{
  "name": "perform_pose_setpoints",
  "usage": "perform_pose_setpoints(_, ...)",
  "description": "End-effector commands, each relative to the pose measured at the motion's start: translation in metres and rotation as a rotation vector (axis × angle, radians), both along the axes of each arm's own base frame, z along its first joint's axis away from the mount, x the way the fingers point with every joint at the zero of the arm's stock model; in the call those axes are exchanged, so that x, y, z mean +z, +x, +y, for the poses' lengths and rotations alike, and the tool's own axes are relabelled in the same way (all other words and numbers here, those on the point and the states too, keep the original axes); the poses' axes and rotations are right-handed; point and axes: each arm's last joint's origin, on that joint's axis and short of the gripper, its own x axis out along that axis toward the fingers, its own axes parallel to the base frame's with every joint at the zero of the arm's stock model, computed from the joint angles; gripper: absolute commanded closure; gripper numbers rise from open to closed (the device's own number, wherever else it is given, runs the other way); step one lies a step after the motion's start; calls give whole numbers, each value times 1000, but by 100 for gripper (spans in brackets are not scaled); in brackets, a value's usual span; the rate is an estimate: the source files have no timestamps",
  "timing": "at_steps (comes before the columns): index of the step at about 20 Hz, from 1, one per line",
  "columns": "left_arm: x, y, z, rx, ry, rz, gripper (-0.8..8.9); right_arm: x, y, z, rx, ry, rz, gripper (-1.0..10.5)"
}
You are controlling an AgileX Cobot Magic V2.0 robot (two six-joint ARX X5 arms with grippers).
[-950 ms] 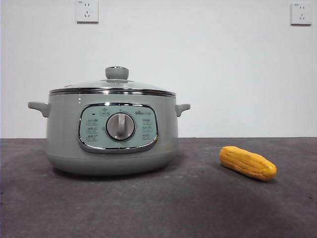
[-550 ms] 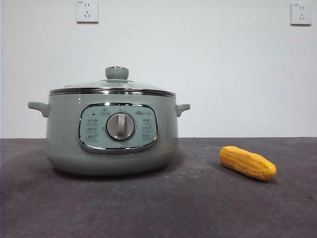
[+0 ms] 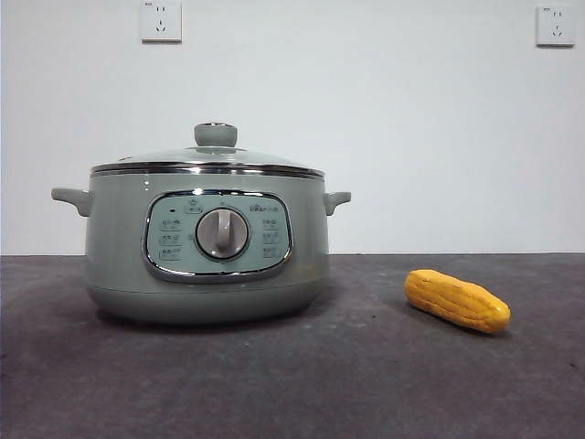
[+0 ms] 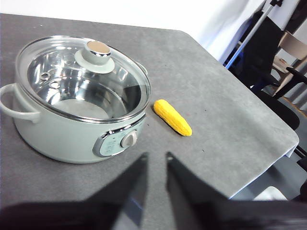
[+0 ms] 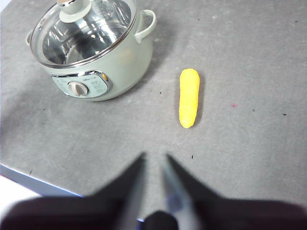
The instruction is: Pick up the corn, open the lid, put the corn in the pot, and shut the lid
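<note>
The corn lies on the dark table to the right of the pot. The glass lid with its pale green knob sits closed on the pot. Neither arm shows in the front view. In the left wrist view my left gripper hangs high above the table, jaws close together and empty, with the pot, lid and corn below it. In the right wrist view my right gripper is also high, jaws close together and empty, above the corn and pot.
The grey table runs back to a white wall with two sockets. The left wrist view shows the table's edge and black chairs beyond it. The right wrist view shows the near table edge.
</note>
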Motion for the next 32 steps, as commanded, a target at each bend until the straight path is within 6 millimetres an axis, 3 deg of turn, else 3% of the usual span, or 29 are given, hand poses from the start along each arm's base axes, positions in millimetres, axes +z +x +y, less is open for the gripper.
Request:
perform_pose_setpoints(1,6,1,0,-13,5,-27,194,1,0,0,-13,18,-1,479)
perform_pose_setpoints(3,10,2,-1,-21,4,-30,188,1,0,0,-13,17,-1,379)
perform_pose_setpoints(9,11,8,-1,-47,-5,-11,189,2,14,0,-12,17,13,380)
perform_pose_setpoints(13,11,12,-2,-49,-6,4,189,-2,44,1,-22,25,73,381)
perform_pose_setpoints(16,11,14,-2,-49,-5,13,189,-12,78,3,-16,21,164,382)
perform_pose_setpoints(20,10,17,-2,-49,-6,22,189,-39,139,20,47,-10,281,383)
perform_pose_setpoints(25,10,18,-2,-49,-5,25,189,-94,204,57,65,-177,387,383)
perform_pose_setpoints(32,9,22,-2,-49,-5,43,189,-153,248,93,68,-308,393,402)
